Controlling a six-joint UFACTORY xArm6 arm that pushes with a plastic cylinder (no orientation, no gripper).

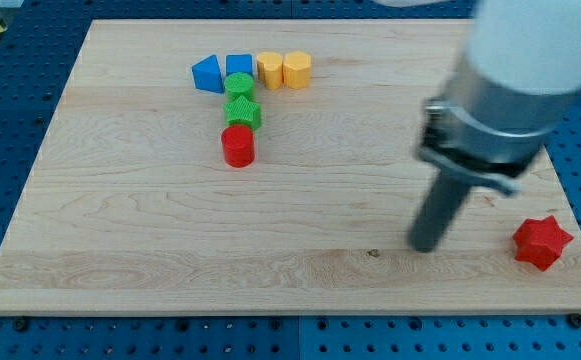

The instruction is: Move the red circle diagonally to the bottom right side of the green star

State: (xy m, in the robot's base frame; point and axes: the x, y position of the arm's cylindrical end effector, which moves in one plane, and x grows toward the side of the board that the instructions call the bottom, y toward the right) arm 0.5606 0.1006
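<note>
The red circle sits on the wooden board, touching the view's bottom side of the green star. A green circle sits just above the star. My tip rests on the board far to the view's right and lower than these blocks, well apart from them. The rod rises from it to the grey and white arm body at the view's upper right.
A blue triangular block and a blue cube sit left of a yellow hexagon and a yellow heart near the view's top. A red star lies right of my tip, near the board's bottom right corner.
</note>
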